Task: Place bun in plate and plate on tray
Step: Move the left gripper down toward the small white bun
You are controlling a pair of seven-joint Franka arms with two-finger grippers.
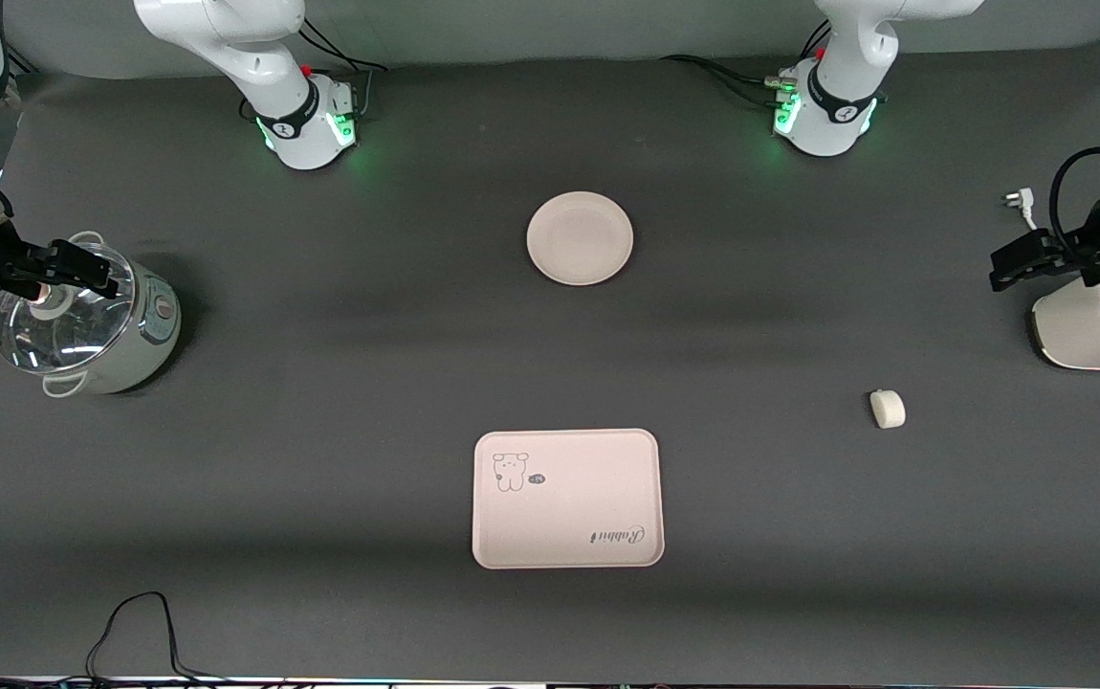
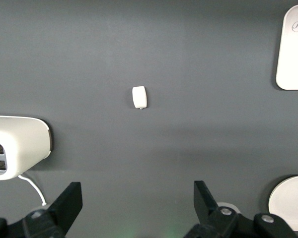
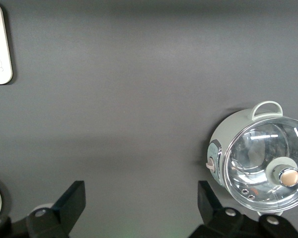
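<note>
across the table in the front view, the bun (image 1: pixel 887 409) lies alone toward the left arm's end; the plate (image 1: pixel 580 238) and, nearer the camera, the tray (image 1: pixel 566 499) both sit bare. the right gripper (image 1: pixel 57 271) waits over a lidded pot (image 1: pixel 91 321).

in the left wrist view, the left gripper (image 2: pixel 138 198) hangs fingers apart; the bun looks soft and light, best pinched gently across its short sides.

in the right wrist view, fingers apart too.
</note>
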